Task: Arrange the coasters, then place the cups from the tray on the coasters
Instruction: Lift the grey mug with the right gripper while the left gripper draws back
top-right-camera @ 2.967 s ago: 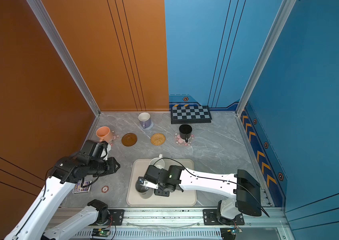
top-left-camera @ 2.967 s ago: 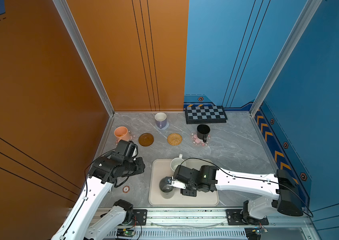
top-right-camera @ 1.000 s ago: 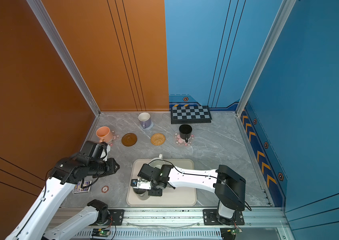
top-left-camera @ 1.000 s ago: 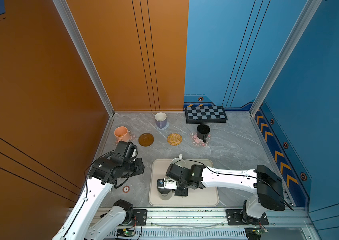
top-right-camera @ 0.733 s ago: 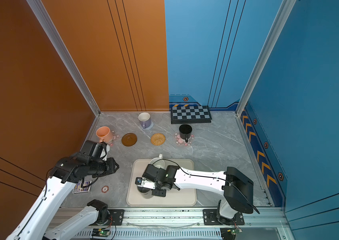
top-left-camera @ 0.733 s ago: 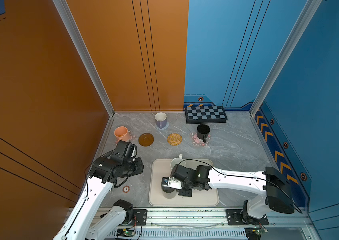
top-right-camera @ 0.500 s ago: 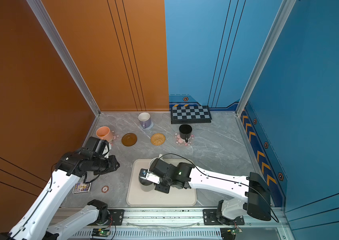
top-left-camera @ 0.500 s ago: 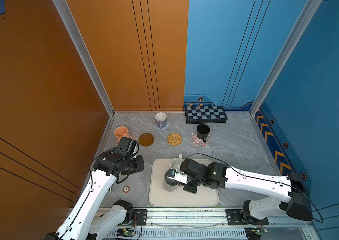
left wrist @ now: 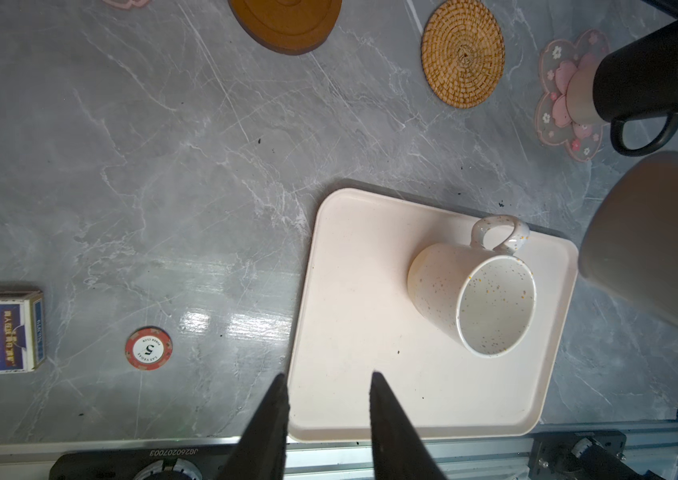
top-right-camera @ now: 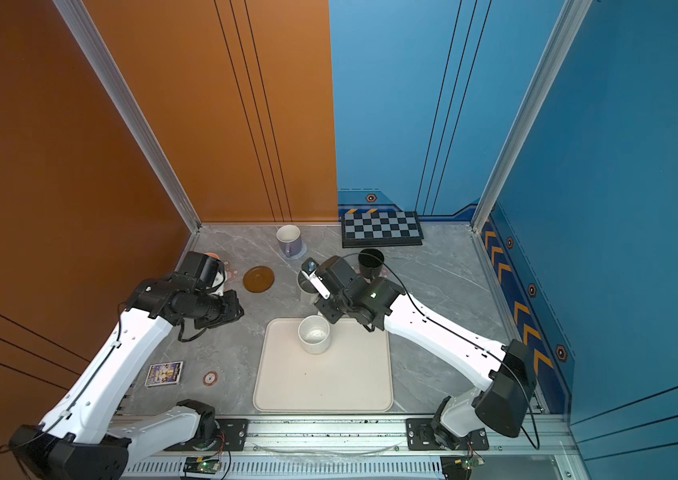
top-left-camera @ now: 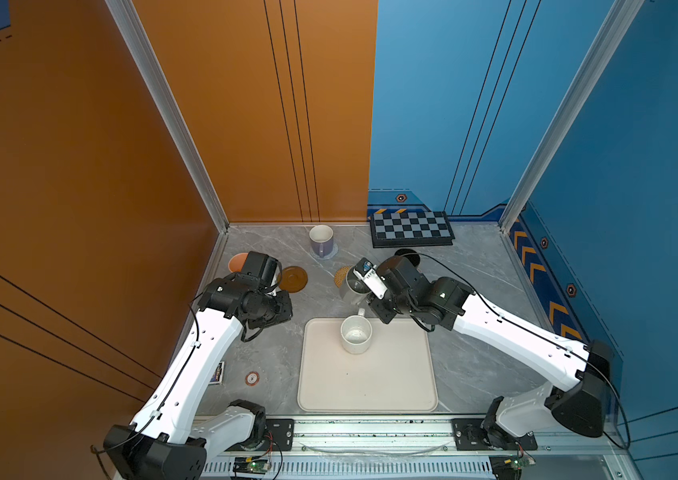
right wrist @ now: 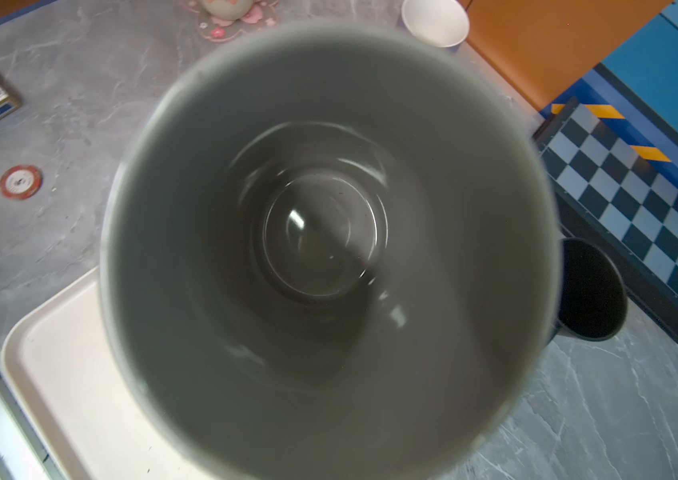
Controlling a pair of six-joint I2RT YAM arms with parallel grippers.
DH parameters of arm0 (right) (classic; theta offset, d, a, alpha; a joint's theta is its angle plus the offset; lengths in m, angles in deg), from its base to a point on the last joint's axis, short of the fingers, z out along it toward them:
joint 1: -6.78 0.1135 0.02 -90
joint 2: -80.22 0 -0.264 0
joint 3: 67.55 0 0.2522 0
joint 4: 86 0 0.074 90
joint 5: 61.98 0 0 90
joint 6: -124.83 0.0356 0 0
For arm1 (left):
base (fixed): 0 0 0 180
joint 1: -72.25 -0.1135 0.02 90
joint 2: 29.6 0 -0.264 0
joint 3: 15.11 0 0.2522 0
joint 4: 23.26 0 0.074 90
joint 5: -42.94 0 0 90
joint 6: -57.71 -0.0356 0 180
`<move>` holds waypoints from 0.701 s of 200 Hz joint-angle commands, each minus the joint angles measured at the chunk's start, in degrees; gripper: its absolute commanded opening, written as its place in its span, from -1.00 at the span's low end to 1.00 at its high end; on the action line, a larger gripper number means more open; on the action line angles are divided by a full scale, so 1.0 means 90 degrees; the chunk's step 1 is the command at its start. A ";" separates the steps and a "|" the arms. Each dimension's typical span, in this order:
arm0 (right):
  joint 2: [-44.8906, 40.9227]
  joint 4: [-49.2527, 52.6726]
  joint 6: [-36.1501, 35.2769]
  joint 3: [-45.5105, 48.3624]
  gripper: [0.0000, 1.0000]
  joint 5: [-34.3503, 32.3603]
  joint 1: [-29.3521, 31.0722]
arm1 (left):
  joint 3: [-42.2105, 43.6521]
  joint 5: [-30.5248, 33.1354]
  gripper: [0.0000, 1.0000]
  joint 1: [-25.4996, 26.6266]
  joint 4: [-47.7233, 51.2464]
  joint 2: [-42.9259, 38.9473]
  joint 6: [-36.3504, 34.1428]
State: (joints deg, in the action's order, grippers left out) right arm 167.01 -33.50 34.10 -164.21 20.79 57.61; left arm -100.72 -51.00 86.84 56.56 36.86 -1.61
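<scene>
Grey mug (top-left-camera: 353,287) is hanging clamped in the right gripper (top-left-camera: 365,286) | hovering partly over the rattan coaster (top-left-camera: 341,272), which is peeking out far-left of it | left gripper (left wrist: 327,376) is waiting slightly parted, empty.

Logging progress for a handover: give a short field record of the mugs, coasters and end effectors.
tray: cream rounded tray, speckled white mug standing on it
right end effector: shut on grey mug, held up near tan woven rattan coaster
left end effector: open, empty
on coasters: black mug, lavender mug
bare coaster: brown ringed disc
</scene>
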 commanded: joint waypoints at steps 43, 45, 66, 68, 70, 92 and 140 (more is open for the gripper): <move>0.1831 0.0196 0.0978 -0.1980 -1.00 -0.0717 -0.0500 | -0.0894 0.0963 -0.37 -0.0326 -0.0208 0.0857 0.0201; 0.1881 0.0224 0.0999 -0.2054 -1.00 -0.0717 -0.0513 | -0.0908 0.0953 -0.37 -0.0345 -0.0235 0.0880 0.0199; 0.2413 0.0388 0.1239 -0.2663 -1.00 -0.0789 -0.0637 | -0.1088 0.0812 -0.37 -0.0549 -0.0373 0.1141 0.0197; 0.2448 0.0404 0.1262 -0.2713 -1.00 -0.0809 -0.0650 | -0.1108 0.0810 -0.37 -0.0565 -0.0381 0.1168 0.0195; 0.2504 0.0412 0.1292 -0.2760 -1.00 -0.0821 -0.0655 | -0.1130 0.0802 -0.37 -0.0578 -0.0381 0.1194 0.0183; 0.3029 0.0639 0.1595 -0.3332 -1.00 -0.0818 -0.0807 | -0.1305 0.0790 -0.36 -0.0685 -0.0386 0.1471 0.0091; 0.4118 0.1082 0.2052 -0.4411 -1.00 -0.0579 -0.1057 | -0.1359 0.0646 -0.36 -0.0882 -0.0552 0.1930 -0.0034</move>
State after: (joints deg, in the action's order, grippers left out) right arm 201.74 -24.43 48.31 -198.72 16.12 49.04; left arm -111.22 -45.36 80.02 52.06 52.42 -0.81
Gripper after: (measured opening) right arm 0.148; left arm 0.321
